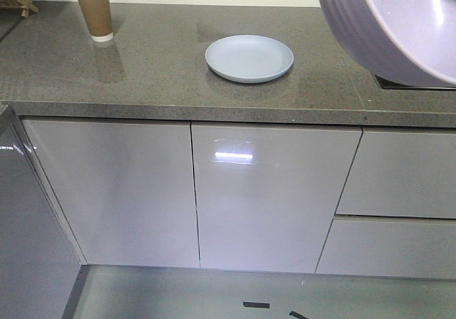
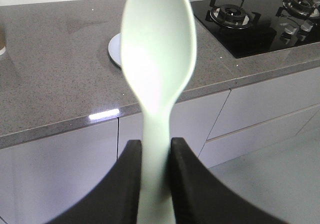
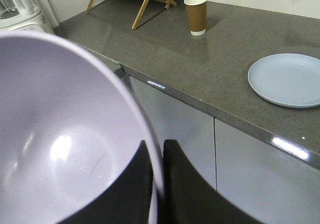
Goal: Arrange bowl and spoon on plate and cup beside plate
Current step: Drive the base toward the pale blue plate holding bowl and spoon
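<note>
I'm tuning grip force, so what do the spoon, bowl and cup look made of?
The spoon looks like pale mint plastic, smooth, with a soft sheen on its scoop. The bowl seems lavender plastic: faint ridges outside, soft highlights inside. The cup appears brown paper with a white rim, dull and unreflective.

The worktop (image 1: 157, 70) looks like grey speckled stone, smooth and a bit shiny; the cupboard doors (image 1: 271, 191) are very glossy; the plate (image 1: 249, 58), bowl (image 1: 399, 27) and spoon (image 2: 157, 49) look like smooth, mostly dull plastic; the cup (image 1: 95, 13) is brown paper; the stove top (image 2: 250, 34) is shiny black glass.
</note>
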`<state>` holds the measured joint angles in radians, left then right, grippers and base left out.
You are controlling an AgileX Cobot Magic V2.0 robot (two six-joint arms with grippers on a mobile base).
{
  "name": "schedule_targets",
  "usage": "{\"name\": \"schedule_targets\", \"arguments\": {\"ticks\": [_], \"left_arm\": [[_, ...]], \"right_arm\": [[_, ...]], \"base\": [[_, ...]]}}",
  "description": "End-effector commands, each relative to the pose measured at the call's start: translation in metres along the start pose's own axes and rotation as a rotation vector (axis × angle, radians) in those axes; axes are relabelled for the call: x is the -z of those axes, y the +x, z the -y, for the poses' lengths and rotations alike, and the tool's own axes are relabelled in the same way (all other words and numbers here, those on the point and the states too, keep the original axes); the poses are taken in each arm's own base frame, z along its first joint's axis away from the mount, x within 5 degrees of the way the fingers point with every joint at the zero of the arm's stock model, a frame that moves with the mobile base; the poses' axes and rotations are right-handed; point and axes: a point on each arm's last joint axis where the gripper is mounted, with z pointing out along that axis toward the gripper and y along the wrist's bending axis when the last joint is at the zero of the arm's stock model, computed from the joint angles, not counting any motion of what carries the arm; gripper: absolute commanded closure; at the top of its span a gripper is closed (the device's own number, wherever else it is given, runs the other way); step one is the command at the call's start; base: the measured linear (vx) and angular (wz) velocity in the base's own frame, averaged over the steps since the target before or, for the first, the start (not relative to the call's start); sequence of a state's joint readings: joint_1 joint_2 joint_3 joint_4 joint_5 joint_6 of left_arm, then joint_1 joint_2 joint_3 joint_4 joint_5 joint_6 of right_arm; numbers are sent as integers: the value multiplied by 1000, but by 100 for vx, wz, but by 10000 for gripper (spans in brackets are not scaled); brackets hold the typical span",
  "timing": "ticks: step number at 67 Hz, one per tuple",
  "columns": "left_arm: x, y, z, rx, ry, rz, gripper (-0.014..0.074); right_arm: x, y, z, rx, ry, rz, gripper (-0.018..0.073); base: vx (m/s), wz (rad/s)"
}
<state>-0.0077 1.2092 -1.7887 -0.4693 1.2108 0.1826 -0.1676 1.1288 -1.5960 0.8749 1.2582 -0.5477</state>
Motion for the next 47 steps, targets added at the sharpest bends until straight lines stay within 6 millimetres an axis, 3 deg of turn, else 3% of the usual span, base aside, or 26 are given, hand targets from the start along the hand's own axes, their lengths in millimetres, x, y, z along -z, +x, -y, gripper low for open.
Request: {"name": "schedule_targets", "arguments": {"ticks": [1, 47], "left_arm": [[11, -9, 8, -7, 24, 101, 603], [11, -9, 8, -7, 24, 101, 603]], "right_arm": [[10, -10, -10, 10, -10, 94, 565], [10, -10, -10, 10, -11, 93, 565]], "base": [[7, 4], [10, -1]]}}
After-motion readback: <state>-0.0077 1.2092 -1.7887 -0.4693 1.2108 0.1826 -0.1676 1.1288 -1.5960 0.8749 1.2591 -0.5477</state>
